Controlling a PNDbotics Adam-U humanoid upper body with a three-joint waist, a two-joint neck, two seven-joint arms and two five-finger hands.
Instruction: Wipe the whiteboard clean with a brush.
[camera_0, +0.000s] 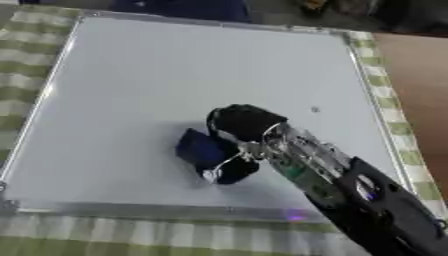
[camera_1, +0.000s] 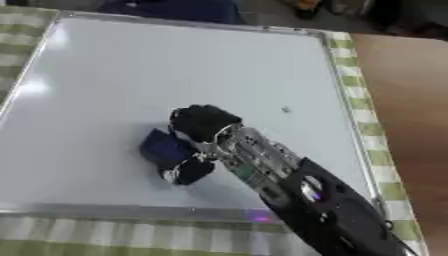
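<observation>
Holding one dark blue brush (camera_0: 203, 149), the right robot hand (camera_0: 238, 131) has its fingers and thumb curled round it, with the brush sticking out on the hand's left side and pressed down on the whiteboard (camera_0: 157, 80). The black arm (camera_0: 367, 200) behind the robot hand runs back toward the lower right corner. One whiteboard lies flat on the worktop, and it spreads out all around the robot hand, mostly in front of it and to its left. The board looks white and plain, but one tiny dark spot (camera_0: 315, 109) sits just ahead of the robot hand and a little to its right. A silver frame (camera_0: 131, 212) goes round the board. Under the board lies one green and white checked cloth (camera_0: 105, 235), showing behind the robot hand and out on both sides. Past the cloth, far to the right of the robot hand, bare brown worktop (camera_0: 424, 80) shows. Only one robot hand can be seen.
</observation>
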